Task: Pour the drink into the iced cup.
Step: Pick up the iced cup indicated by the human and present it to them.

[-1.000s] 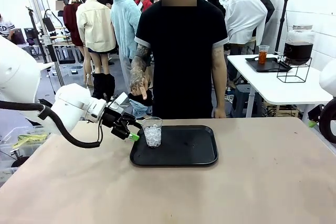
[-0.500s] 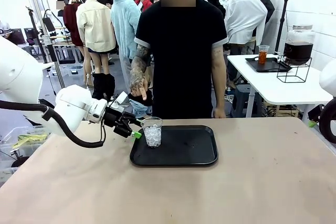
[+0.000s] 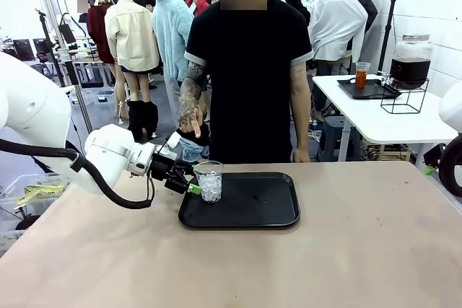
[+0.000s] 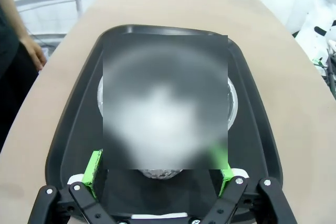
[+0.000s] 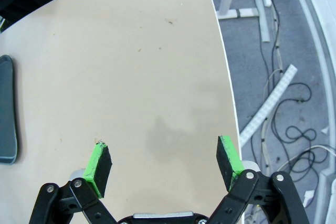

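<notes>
The left fingers (image 4: 94, 166) are spread wide, 1 on each side of the iced cup (image 3: 209, 181), which sits at the left end of the tray (image 3: 267, 210) on the desk (image 3: 346, 250). The right fingers (image 5: 100, 163) are wide open over bare desk. The drink (image 3: 361, 77) stands on a white table (image 3: 375, 117) well behind, beside a jar (image 3: 410, 63).

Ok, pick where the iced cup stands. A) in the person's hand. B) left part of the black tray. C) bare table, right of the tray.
B: the iced cup stands on the left part of the black tray, with the open left end effector at its side.
</notes>
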Controlling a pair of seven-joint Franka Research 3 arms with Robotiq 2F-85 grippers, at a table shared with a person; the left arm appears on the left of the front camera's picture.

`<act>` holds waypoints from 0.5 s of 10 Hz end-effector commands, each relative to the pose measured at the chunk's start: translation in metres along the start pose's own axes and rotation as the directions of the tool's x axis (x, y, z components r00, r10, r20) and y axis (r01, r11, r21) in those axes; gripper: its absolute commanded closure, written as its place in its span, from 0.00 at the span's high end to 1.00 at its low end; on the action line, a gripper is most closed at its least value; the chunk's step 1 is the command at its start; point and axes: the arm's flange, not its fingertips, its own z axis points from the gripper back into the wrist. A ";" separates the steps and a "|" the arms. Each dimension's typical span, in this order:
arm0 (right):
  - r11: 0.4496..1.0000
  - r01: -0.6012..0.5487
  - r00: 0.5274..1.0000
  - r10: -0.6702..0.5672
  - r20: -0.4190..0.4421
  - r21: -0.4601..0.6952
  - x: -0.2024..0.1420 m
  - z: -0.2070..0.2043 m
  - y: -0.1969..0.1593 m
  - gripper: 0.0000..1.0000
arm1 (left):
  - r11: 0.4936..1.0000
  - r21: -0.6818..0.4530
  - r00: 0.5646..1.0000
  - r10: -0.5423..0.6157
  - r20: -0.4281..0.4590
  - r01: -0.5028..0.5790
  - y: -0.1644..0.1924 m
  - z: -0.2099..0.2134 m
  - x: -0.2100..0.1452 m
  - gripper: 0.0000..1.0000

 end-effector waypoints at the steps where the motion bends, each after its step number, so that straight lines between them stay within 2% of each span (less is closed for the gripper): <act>1: 1.000 0.018 1.000 -0.018 0.010 -0.014 -0.004 0.000 0.003 1.00 | 0.999 -0.002 0.997 -0.050 0.063 0.051 0.008 -0.002 -0.002 1.00; 5: 1.000 0.018 1.000 -0.018 0.010 -0.014 -0.004 0.000 0.003 1.00 | 0.999 -0.034 0.992 -0.027 0.126 0.031 0.019 -0.017 -0.010 1.00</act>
